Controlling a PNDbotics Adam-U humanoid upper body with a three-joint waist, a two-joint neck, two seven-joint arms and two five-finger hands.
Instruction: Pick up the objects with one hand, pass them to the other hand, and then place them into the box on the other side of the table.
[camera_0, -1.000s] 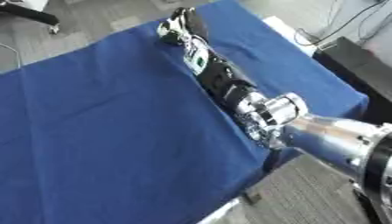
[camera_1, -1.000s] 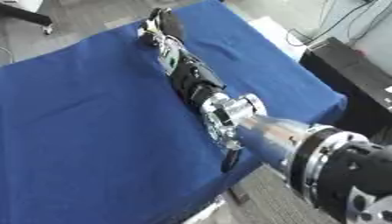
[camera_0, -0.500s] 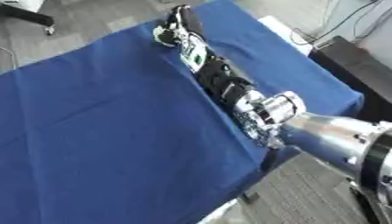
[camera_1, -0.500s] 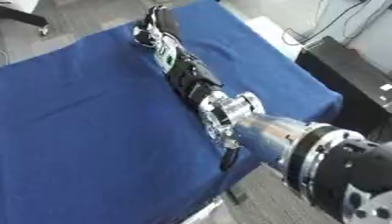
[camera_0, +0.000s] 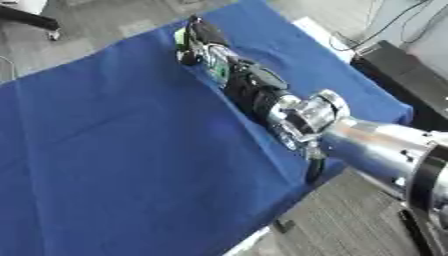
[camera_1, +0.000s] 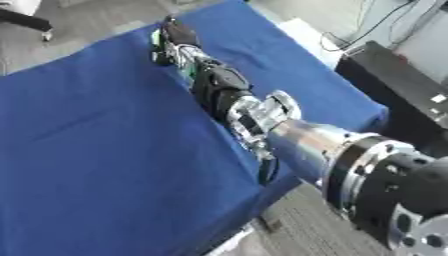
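Observation:
My right arm (camera_0: 297, 115) stretches from the lower right across the blue-covered table (camera_0: 114, 150) toward its far edge. At its end, the right hand (camera_0: 199, 41) lies dark and small near the far edge of the cloth. A small green patch (camera_0: 179, 39) shows at the hand's left side; I cannot tell whether it is a held thing or part of the hand. Neither eye view shows the left hand, any loose object on the cloth, or a box.
A black cabinet (camera_1: 394, 95) with cables stands on the floor to the right of the table. A white slab (camera_0: 317, 33) lies beyond the table's right edge. A dark chair foot (camera_0: 31, 19) shows at the upper left. Grey floor lies below the table's near right edge.
The right arm stays stretched toward the far edge, with the hand in about the same place. The whole picture has shifted a little.

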